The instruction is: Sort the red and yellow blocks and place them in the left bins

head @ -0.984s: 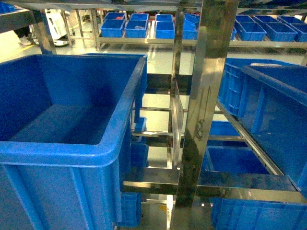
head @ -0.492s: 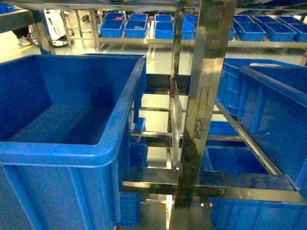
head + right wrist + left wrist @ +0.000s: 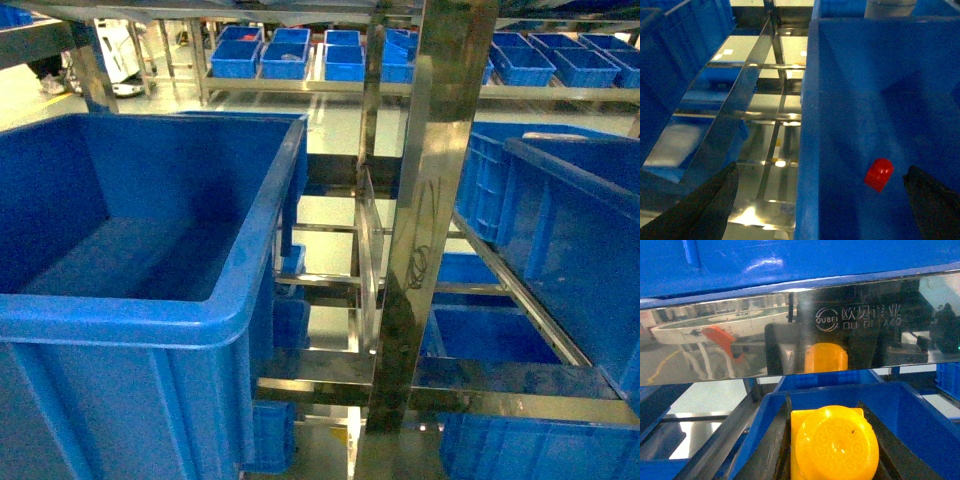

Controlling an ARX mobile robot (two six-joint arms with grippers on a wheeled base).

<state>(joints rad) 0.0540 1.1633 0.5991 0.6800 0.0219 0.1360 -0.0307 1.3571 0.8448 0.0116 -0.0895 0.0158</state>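
Left gripper (image 3: 832, 450) pinches glossy orange-yellow plastic brick (image 3: 832, 445) beneath steel rail (image 3: 740, 340); right gripper (image 3: 822, 200) spread over blue crate (image 3: 850, 100) holding red block (image 3: 878, 174).

The head camera looks forward and slightly down from just behind the rim of a large blue crate (image 3: 150, 320), past a steel rack post (image 3: 430, 230) to distant shelves. The left wrist camera sits very close and faces level at a mirror-like steel rail (image 3: 790, 335), low over another blue bin. The right wrist camera points steeply down over a blue crate (image 3: 850, 125) and the rack's rails. All views share steel racking and blue crates; which crates coincide is unclear.
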